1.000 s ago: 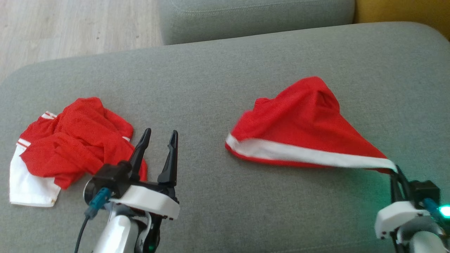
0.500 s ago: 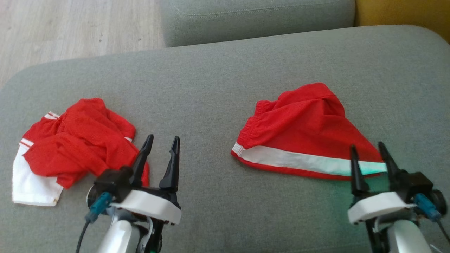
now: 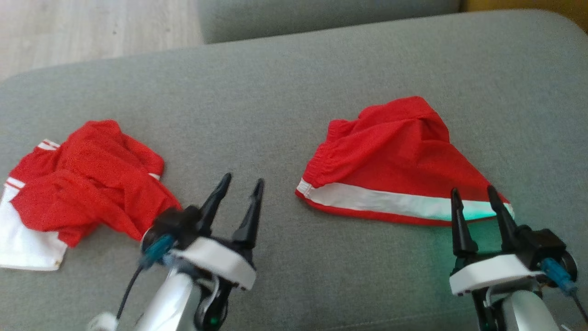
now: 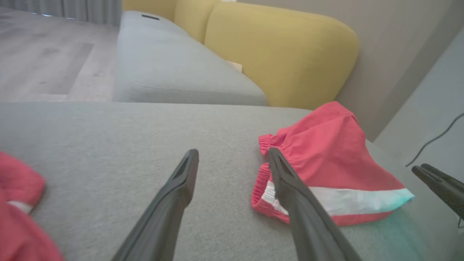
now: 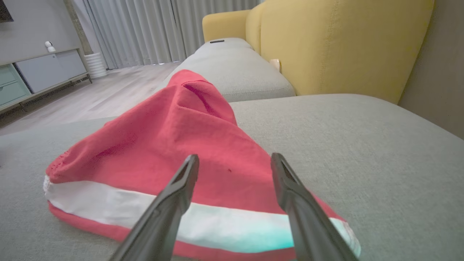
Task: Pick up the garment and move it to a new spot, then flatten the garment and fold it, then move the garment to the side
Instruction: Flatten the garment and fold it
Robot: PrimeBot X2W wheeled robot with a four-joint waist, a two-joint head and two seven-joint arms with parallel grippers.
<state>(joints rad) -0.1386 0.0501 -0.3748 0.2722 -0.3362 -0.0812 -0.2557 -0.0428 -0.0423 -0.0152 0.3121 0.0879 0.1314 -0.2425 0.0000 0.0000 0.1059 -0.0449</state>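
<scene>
The garment (image 3: 390,161), red shorts with a white side stripe, lies in a loose peaked heap on the right half of the grey cushion (image 3: 285,105); it also shows in the left wrist view (image 4: 326,170) and the right wrist view (image 5: 174,145). My right gripper (image 3: 475,195) stands open just in front of the garment's near right corner, nothing between its fingers. My left gripper (image 3: 241,182) is open over bare cushion, left of the garment. In the left wrist view the right gripper's fingers (image 4: 440,186) enter at the right edge.
A second red and white garment (image 3: 78,184) lies crumpled at the cushion's left end. Beyond are another grey cushion (image 3: 321,16), a yellow sofa back (image 5: 344,47) and wooden floor (image 3: 92,27). A cabinet (image 5: 32,74) stands by the curtains.
My right gripper let go of the garment's stretched corner and opened; the cloth dropped and settled on the cushion. My left gripper shifted a little to the right. The camera tilted slightly.
</scene>
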